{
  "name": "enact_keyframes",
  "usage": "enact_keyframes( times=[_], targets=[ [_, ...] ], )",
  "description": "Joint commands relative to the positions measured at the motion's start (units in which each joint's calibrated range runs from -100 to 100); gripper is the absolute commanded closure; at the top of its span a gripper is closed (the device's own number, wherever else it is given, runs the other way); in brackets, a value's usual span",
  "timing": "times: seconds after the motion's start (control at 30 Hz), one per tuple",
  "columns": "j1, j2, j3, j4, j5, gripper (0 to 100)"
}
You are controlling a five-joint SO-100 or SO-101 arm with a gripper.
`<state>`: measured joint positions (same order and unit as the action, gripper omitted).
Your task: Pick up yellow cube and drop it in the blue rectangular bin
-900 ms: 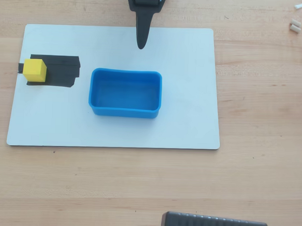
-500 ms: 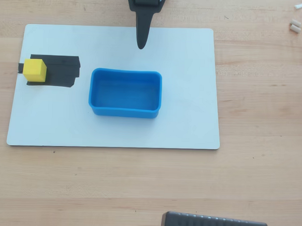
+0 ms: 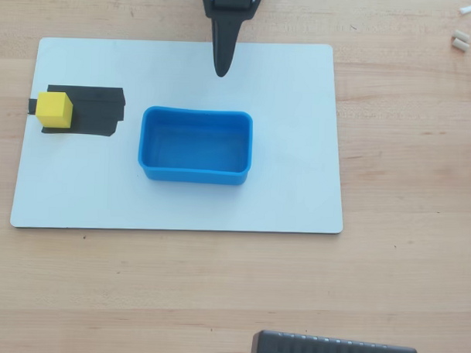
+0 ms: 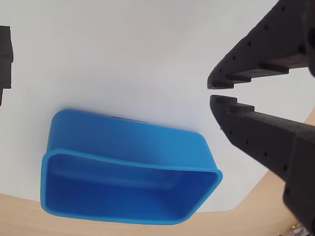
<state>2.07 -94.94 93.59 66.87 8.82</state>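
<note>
The gripper hangs above the white board, its jaws almost together and holding nothing — the reaching step has not begun. The yellow cube sits on black tape, well apart from the empty blue bin. Next, I judge, the jaws must open wider and travel toward the cube — to the left in the overhead view.

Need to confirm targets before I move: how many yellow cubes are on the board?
1. The yellow cube sits on the black tape patch at the overhead view's left, apart from the blue rectangular bin.
</note>
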Motion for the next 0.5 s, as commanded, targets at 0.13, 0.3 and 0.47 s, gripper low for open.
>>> enact_keyframes(
  times=[0.13,0.3,0.47],
  targets=[
    [6.00,29.12,-22.59,-2.71,3.27,100],
    [14.14,48.35,-41.22,-0.15,7.42,100],
    [22.72,63.50,-56.68,2.49,11.62,100]
  ],
)
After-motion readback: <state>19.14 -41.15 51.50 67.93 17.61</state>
